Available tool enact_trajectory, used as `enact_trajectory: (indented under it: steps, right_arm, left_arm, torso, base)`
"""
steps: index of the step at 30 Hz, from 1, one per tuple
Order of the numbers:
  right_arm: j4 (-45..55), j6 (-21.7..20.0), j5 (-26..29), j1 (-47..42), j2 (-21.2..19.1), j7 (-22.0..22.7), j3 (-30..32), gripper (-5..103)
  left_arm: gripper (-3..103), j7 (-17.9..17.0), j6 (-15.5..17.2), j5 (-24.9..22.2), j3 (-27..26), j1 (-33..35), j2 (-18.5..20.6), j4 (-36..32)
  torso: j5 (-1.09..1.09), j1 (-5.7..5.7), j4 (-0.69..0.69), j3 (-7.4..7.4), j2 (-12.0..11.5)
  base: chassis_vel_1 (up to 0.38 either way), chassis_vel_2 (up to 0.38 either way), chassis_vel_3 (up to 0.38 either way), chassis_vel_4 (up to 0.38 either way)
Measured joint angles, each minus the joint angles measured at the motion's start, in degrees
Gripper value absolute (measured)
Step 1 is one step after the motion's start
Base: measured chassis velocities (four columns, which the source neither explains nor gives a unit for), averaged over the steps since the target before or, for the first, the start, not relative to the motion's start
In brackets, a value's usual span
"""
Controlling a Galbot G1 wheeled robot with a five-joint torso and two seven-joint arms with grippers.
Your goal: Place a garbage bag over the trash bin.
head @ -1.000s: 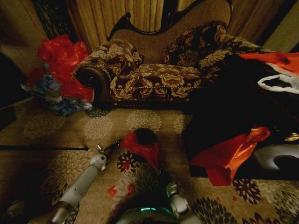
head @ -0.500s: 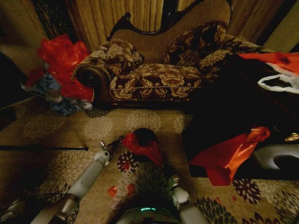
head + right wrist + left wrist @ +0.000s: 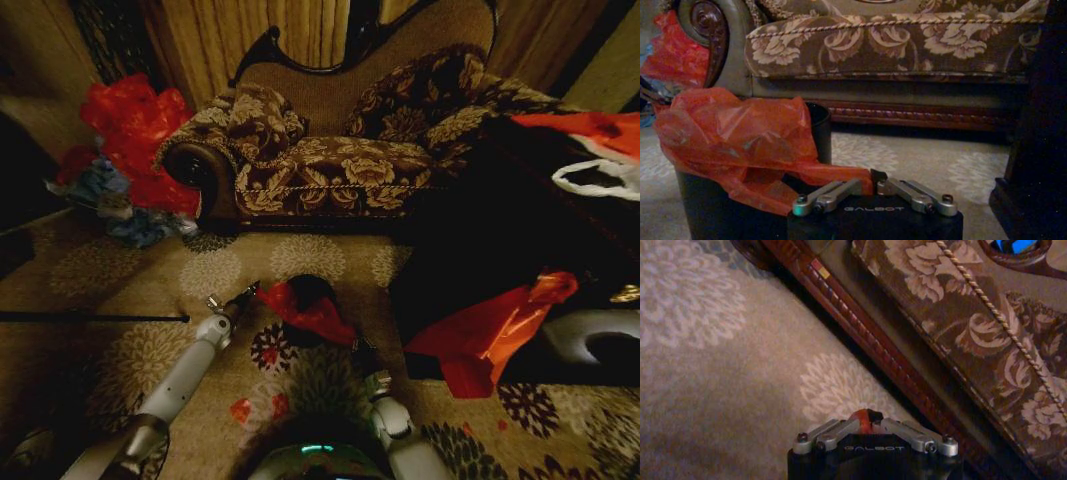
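Note:
The trash bin (image 3: 318,290) is a small black cylinder on the patterned carpet in front of the sofa. The thin red garbage bag (image 3: 308,313) is draped across its top, stretched between my two grippers. My left gripper (image 3: 250,292) is at the bin's left side, shut on a pinch of the red bag (image 3: 865,418). At the bin's near right, my right gripper (image 3: 360,352) is shut on the opposite edge. In the right wrist view the garbage bag (image 3: 740,135) hangs over the bin (image 3: 819,120) from that gripper (image 3: 873,184). The bin's opening is mostly hidden.
A floral sofa (image 3: 330,160) stands just behind the bin. A heap of red plastic (image 3: 135,130) lies at the left. A dark cabinet (image 3: 500,240) on the right carries a larger red-orange bag (image 3: 495,330) and a grey curved object (image 3: 595,340). A thin black rod (image 3: 95,318) lies on the carpet.
My left gripper has moved slightly away from me, and my right gripper slightly to the right. The bag is drawn out a little further across the bin.

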Motion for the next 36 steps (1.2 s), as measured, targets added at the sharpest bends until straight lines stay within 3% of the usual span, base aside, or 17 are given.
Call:
enact_trajectory:
  steps: [12,20,26,27,29,34,35,36]
  right_arm:
    - [-0.05,-0.24,0.05,1.11,0.45,0.18,0.01,0]
    - [6.36,-2.02,-0.03,-1.74,-0.57,0.04,-1.04,-3]
    - [10.44,-0.92,-3.70,-6.17,-3.20,-6.01,-2.17,18]
    - [9.42,3.80,-9.88,-6.70,-4.43,-9.24,-1.72,33]
    - [8.83,5.25,-11.75,-6.51,-4.68,-10.20,-1.26,33]
    - [6.54,9.83,-18.38,-5.11,-6.12,-16.21,-0.26,55]
    - [6.54,9.83,-18.38,-5.11,-6.12,-16.21,-0.26,55]
    - [5.01,11.56,-22.38,-4.57,-5.93,-17.18,0.72,61]
  left_arm:
    - [0,0.25,-0.08,-0.01,0.13,-0.88,-0.86,0.14]
    - [0,0.10,0.05,-0.17,0.05,0.36,-0.42,-3.14]
    - [0,-0.18,0.20,0.33,0.80,1.23,0.00,-5.44]
    - [0,-0.43,0.27,0.35,1.04,1.37,0.32,-6.36]
    - [0,-0.48,0.29,0.34,1.06,1.39,0.39,-6.53]
    - [0,-0.78,0.41,0.28,1.32,1.47,0.25,-7.32]
    - [0,-0.78,0.41,0.28,1.32,1.47,0.25,-7.32]
    - [0,-0.85,0.42,0.28,1.42,1.49,0.19,-7.39]
  torso:
    - [0.00,0.00,0.00,0.00,0.00]
    - [0.00,-0.01,0.00,0.00,0.00]
    - [0.00,-0.01,-0.01,0.00,0.00]
    - [0.00,-0.01,0.00,0.00,0.00]
    - [0.00,-0.01,0.00,0.00,0.00]
    - [0.00,-0.01,0.00,0.00,0.00]
    - [0.00,-0.01,0.00,0.00,0.00]
    - [0.00,-0.01,0.00,0.00,0.00]
  base:
    - [0.000,0.000,0.000,0.000]
    - [0.000,0.000,0.000,0.000]
    - [0.000,0.000,0.000,0.000]
    - [0.000,0.000,0.000,0.000]
    - [0.000,0.000,0.000,0.000]
    - [0.000,0.000,0.000,0.000]
    - [0.000,0.000,0.000,0.000]
    - [0.000,0.000,0.000,0.000]
